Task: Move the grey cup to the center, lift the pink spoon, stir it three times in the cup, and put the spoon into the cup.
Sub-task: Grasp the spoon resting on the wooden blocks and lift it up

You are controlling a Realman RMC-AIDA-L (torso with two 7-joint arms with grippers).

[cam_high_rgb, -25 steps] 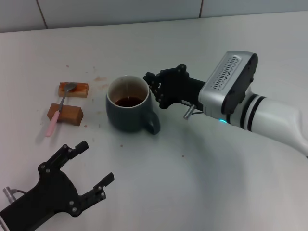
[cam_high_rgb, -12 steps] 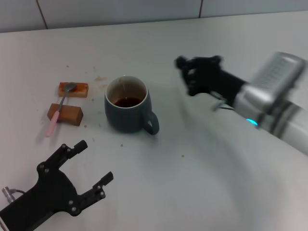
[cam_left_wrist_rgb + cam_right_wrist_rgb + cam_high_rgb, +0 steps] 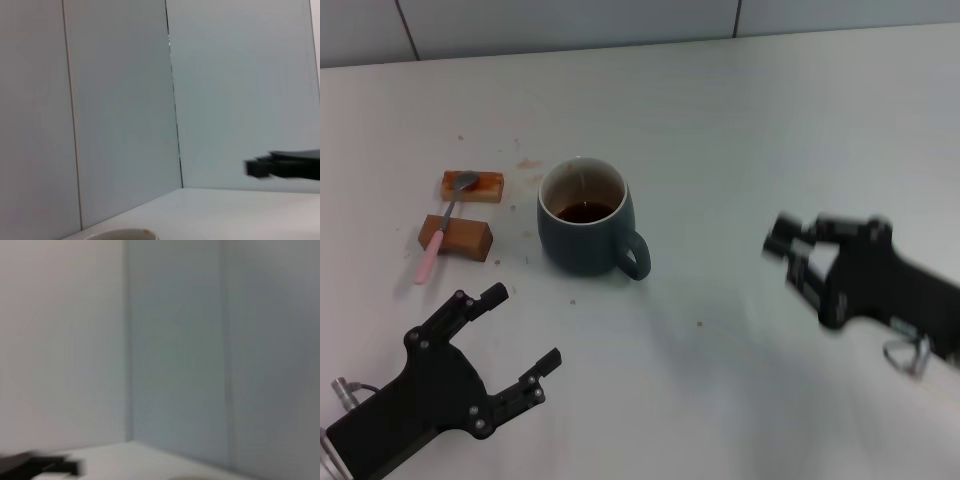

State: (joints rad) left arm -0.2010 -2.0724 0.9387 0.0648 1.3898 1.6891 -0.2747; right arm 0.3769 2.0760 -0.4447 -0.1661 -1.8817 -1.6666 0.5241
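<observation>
White table (image 3: 720, 120); blurred right gripper (image 3: 798, 252) hides its fingers.

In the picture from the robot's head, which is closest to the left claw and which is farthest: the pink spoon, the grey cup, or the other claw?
Counting from the left gripper, low on the robot's left:
1. The pink spoon, just beyond it, lying across two wooden blocks.
2. The grey cup, farther on, near the middle.
3. The right gripper, far off on the robot's right.
</observation>
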